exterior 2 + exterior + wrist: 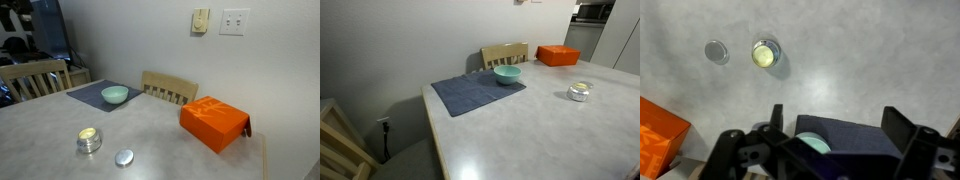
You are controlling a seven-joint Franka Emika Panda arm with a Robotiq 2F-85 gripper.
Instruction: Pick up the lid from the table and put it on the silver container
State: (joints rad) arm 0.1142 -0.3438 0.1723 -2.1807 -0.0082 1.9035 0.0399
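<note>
The silver container [89, 139] is a small shiny round pot standing open on the grey table; it also shows in an exterior view [579, 91] and in the wrist view [765, 53]. The lid [124, 157], a small flat silver disc, lies on the table right beside it, apart from it, and also shows in the wrist view [716, 50]. My gripper [838, 120] shows in the wrist view and at the top left of the second exterior view. It is open and empty, high above the table and well away from both lid and container.
A teal bowl [507, 74] sits on a blue cloth [470, 93]. An orange box [214, 123] lies near the table's edge. Wooden chairs [168, 90] stand round the table [50, 150]. A wall runs behind.
</note>
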